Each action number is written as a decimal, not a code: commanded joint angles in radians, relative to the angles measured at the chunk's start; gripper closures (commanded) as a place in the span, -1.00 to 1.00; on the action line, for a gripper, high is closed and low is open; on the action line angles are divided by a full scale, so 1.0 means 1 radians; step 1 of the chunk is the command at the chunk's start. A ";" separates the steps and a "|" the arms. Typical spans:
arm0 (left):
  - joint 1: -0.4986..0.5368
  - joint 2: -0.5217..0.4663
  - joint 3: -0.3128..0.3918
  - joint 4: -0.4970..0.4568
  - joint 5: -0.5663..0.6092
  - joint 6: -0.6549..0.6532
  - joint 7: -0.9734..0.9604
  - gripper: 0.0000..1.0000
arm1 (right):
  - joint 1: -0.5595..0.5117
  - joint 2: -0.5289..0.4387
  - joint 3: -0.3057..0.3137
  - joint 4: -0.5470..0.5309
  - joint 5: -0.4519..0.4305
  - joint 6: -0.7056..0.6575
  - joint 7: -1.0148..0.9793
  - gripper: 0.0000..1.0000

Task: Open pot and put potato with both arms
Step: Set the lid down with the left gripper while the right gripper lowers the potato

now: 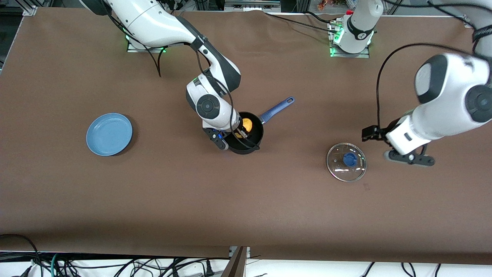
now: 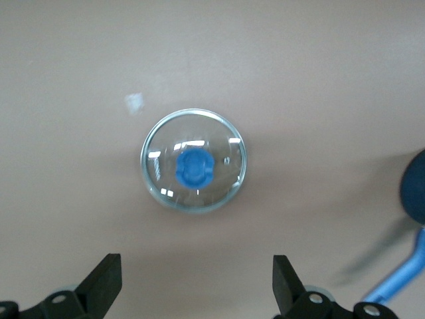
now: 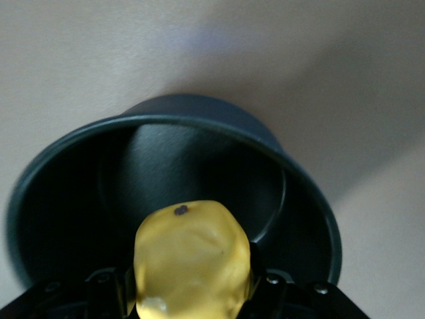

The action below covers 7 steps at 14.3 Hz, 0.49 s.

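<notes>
Right gripper (image 1: pixel 241 134) sits over the open pot (image 1: pixel 251 143), fingers clamped on the potato (image 1: pixel 247 124), which hangs at the pot's mouth above the black interior; pot stands mid-table, its blue handle (image 1: pixel 277 109) angled away from the front camera toward the left arm's end. Glass lid (image 1: pixel 346 162) lies flat on the brown table (image 1: pixel 246 207) near the left arm's end, blue knob (image 1: pixel 349 159) up, well apart from the pot. Left gripper (image 2: pixel 196 282) hovers beside and above the lid, fingers spread wide and holding nothing; a blue plate (image 1: pixel 109 134) rests toward the right arm's end.
</notes>
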 commanded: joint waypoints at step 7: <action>0.073 -0.146 -0.004 0.141 0.057 -0.275 -0.066 -1.00 | 0.030 0.055 -0.008 0.036 -0.020 0.030 0.016 -1.00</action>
